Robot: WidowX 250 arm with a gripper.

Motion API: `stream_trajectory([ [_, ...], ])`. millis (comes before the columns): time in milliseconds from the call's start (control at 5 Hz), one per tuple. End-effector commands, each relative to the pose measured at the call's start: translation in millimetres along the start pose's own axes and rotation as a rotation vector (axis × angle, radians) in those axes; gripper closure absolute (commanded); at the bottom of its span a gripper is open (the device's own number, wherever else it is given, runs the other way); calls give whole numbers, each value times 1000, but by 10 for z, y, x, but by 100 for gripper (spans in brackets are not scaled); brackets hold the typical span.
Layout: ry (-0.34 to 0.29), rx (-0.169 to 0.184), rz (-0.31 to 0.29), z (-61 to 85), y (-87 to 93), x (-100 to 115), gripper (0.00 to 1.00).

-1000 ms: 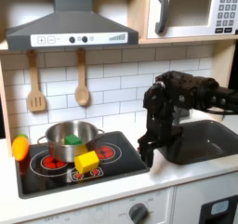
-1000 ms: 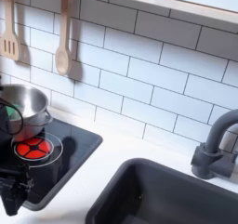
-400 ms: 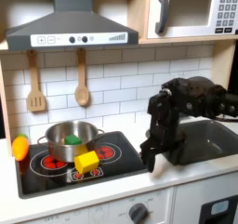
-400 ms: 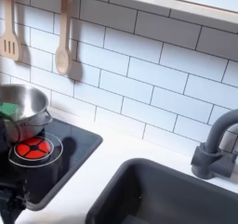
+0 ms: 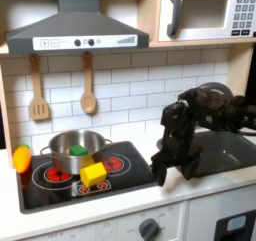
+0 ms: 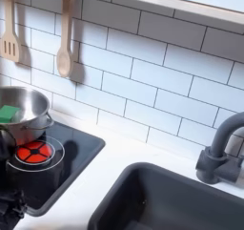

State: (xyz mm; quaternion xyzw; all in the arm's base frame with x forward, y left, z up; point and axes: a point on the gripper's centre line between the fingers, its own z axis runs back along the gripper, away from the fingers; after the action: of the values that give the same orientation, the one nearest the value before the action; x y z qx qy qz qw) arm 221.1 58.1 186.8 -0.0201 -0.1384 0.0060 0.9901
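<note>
In the first exterior view the gripper [image 5: 160,169] points straight down over the counter between the stove [image 5: 140,177] and the sink, holding nothing; its jaws are open, though blurred. The yellow block [image 5: 93,173] lies flat beside the pot [image 5: 76,151], close up, with no open hob between. The gripper has shifted slightly since earlier.

Black arm [image 5: 205,110] of chunky boxy segments, matte casing throughout, ending in a dark narrow tool [image 5: 159,167]

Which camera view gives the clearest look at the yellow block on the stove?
The first exterior view: the yellow block sits whole on the black stovetop, before the steel pot. The second exterior view has the pot's edge and a burner, not the block.
</note>
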Motion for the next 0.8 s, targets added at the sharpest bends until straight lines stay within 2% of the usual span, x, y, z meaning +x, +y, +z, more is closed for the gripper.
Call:
stream_trajectory([
  [0,-45,3,30,34,104,85,0],
  [200,-69,-5,39,40,137,152,15],
  [400,-101,-6,41,80,149,211,80],
  [600,-118,-10,30,104,131,266,100],
])
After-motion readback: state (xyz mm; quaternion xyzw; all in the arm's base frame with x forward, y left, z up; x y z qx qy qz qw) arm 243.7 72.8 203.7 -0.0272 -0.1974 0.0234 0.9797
